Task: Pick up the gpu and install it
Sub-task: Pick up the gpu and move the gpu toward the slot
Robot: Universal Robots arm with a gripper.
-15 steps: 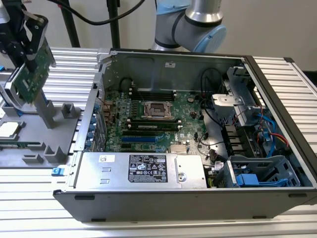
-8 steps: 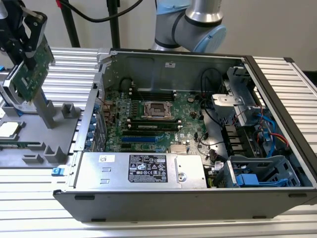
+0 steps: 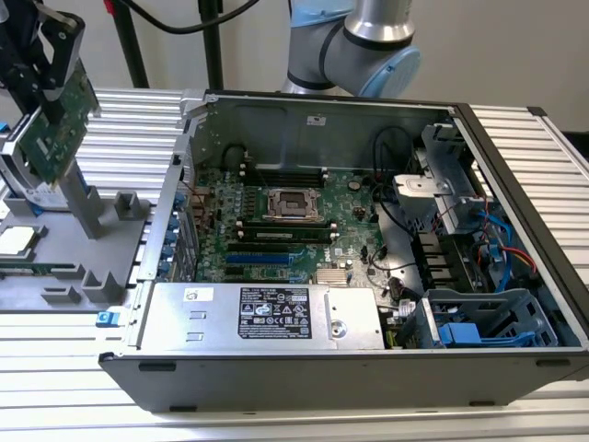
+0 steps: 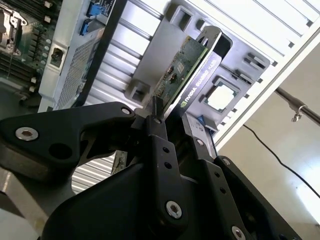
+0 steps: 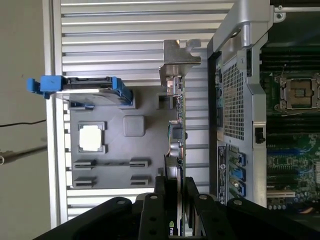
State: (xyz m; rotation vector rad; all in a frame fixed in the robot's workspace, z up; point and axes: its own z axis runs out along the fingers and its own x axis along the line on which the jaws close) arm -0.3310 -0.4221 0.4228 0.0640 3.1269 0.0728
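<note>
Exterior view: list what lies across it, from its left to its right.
gpu clamped in the gripper → CPU socket on the motherboard → grey drive cage with blue parts.

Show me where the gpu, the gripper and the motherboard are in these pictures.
gpu (image 3: 57,129): exterior view, green face of the card.
gripper (image 5: 175,181): first wrist view, midway between the fingertips, shut on the gpu.
motherboard (image 3: 354,189): exterior view, green part of the board.

Green gpu (image 3: 57,129), black shroud, silver end bracket, held tilted in the hand (image 4: 175,116) above grey tray (image 5: 115,145)
</note>
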